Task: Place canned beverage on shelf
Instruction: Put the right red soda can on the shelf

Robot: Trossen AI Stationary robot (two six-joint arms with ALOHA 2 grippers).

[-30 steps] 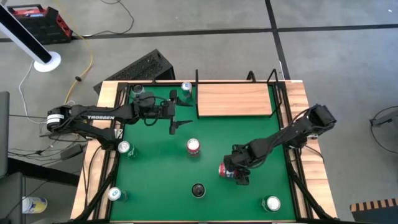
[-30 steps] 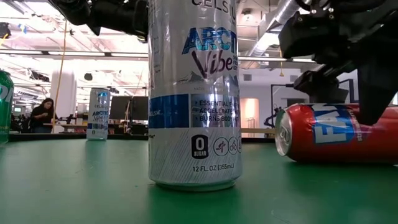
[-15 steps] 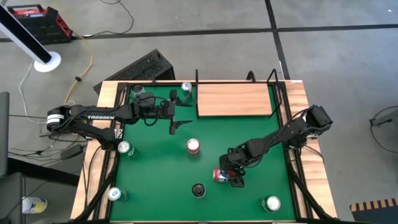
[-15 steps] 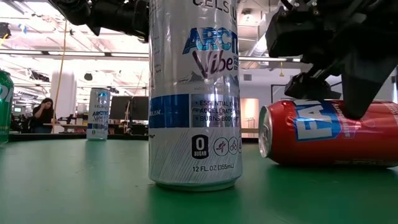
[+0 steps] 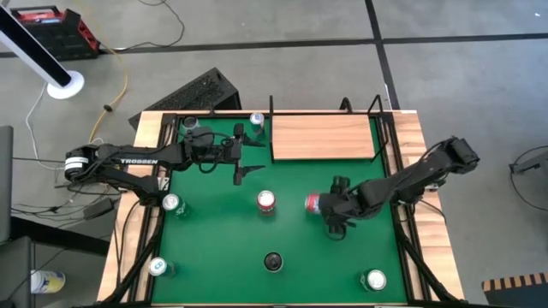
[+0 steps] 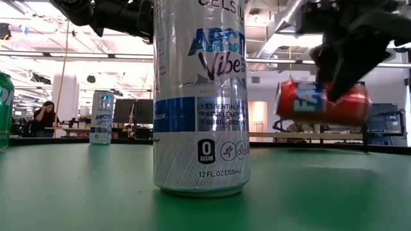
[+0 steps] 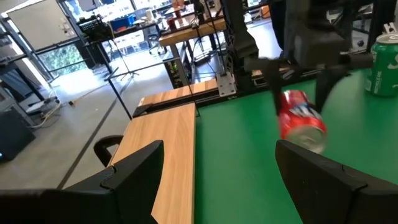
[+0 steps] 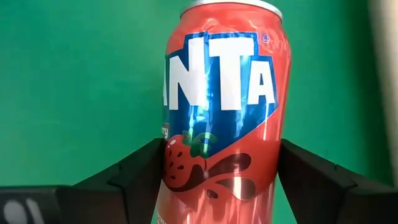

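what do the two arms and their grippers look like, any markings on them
Both arms are dark, slim and jointed. The left arm carries white TROSSEN lettering and a pale band at its base end. The right arm shows no lettering. Each gripper has two broad, flat black fingers.

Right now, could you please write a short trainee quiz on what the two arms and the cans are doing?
1. True or false: the red strawberry soda can lies on the green table mat.
2. Which gripper holds that can? A left, B right.
3. Fill in: the light-wood plank shelf carries ___ cans.

Key
1. False: in the low view it hangs on its side above the mat.
2. B: the right gripper is clamped on it; the left gripper waits open near the shelf's left end.
3. No.
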